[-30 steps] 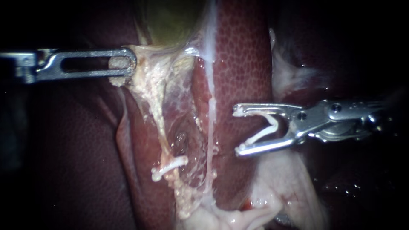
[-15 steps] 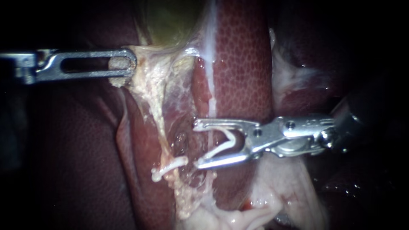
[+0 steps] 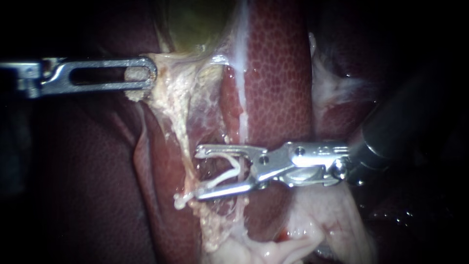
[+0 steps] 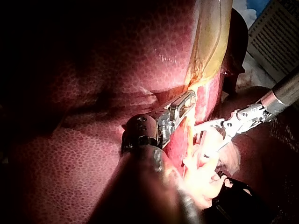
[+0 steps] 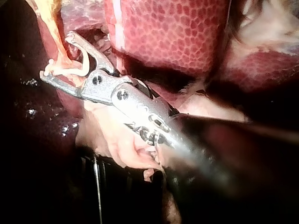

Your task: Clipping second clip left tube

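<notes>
The left instrument is seen entering from the left edge, in the upper left of the endoscope view. Its slotted jaws are clenched on pale tissue just below the greenish gallbladder. From that grasp the left tube is stretched down and slightly rightward through the centre of the frame, across the dark red liver. A white placed clip is seen across the tube in the lower centre. The right instrument is brought in from the right edge at mid-height. Its jaws are spread wide, yet a white loaded clip is held between them, one leg against each jaw. The jaw tips are set at the left tube just above the placed clip, which the lower jaw overlaps. A thinner pale strand, right of the left tube, is crossed by the jaws. In the right wrist view the tube is seen at the mouth of the jaws, ahead of the loaded clip; whether it lies fully between them cannot be told. In the left wrist view the right instrument's tips are shown near the left instrument's jaws, with the pale tube between them.
</notes>
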